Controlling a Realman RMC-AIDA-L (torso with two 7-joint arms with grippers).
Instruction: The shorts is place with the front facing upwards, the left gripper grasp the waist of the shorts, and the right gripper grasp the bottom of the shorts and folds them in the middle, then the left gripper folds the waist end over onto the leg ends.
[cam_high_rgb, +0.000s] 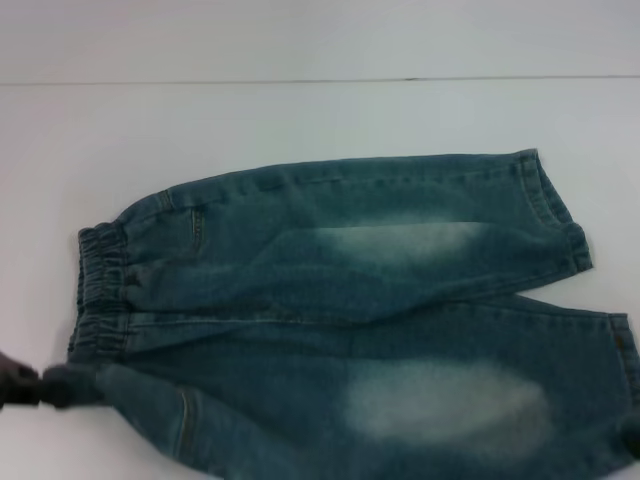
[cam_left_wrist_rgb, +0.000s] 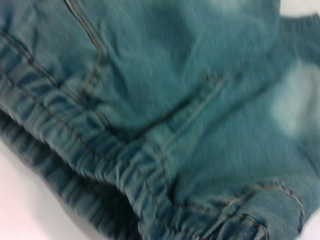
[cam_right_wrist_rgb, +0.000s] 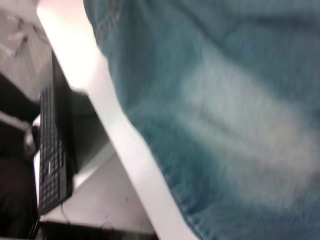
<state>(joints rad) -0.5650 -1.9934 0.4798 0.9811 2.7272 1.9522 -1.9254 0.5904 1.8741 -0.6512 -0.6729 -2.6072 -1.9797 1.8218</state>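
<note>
Left gripper (cam_high_rgb: 45, 385) seen blurred at near left table edge, closed on waist (cam_high_rgb: 100, 290) corner of shorts (cam_high_rgb: 360, 320). Shorts partly on white table (cam_high_rgb: 300, 115), near side lifted, waist left, leg ends (cam_high_rgb: 590, 290) right. Right gripper not seen.

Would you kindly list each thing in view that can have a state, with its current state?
shorts: far side on the white table, near side held up, unfolded, waistband toward the robot's left, leg hems toward its right.
left gripper: at the near corner of the waistband, gripping the denim.
right gripper: not seen in the head view; its wrist camera sits close over a faded leg of the shorts near the table edge.
</note>
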